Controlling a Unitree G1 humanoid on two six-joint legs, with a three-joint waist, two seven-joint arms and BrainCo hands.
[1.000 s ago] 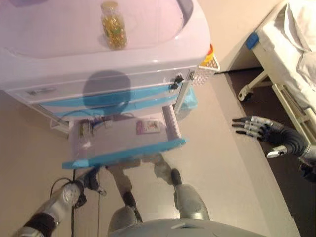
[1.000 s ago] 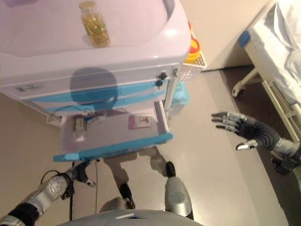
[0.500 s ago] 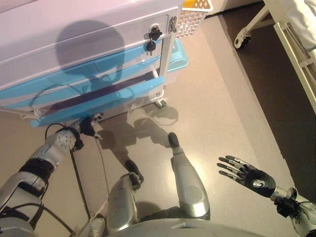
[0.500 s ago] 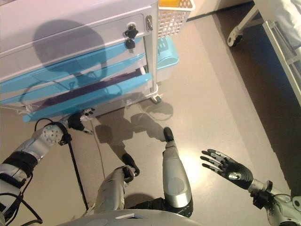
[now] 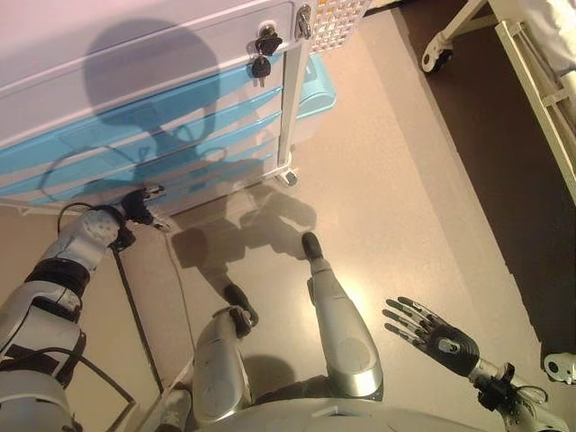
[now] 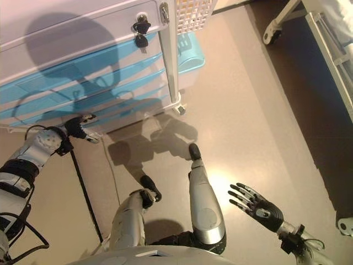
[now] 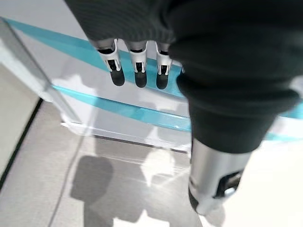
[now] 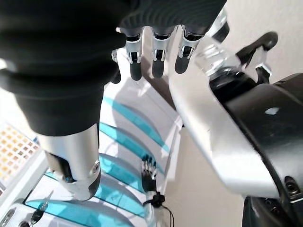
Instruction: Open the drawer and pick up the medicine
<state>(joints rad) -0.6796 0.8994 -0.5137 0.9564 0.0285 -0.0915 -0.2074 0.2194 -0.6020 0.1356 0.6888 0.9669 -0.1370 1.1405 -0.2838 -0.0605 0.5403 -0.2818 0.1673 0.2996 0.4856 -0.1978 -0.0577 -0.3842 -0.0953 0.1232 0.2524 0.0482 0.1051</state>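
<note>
Drawer now pushed shut, medicine out of sight; left robot hand relaxed, right robot hand spread, both empty.

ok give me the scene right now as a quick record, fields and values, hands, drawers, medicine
cart drawers: all pushed in, blue fronts flush
left robot hand: low by the bottom drawer front, fingers straight, holding nothing
right robot hand: apart from the cart, over the floor, fingers spread, empty
medicine: not visible in any view
keys: hanging in the cart's locks
basket: on the cart's side
bed frame: at the right
</note>
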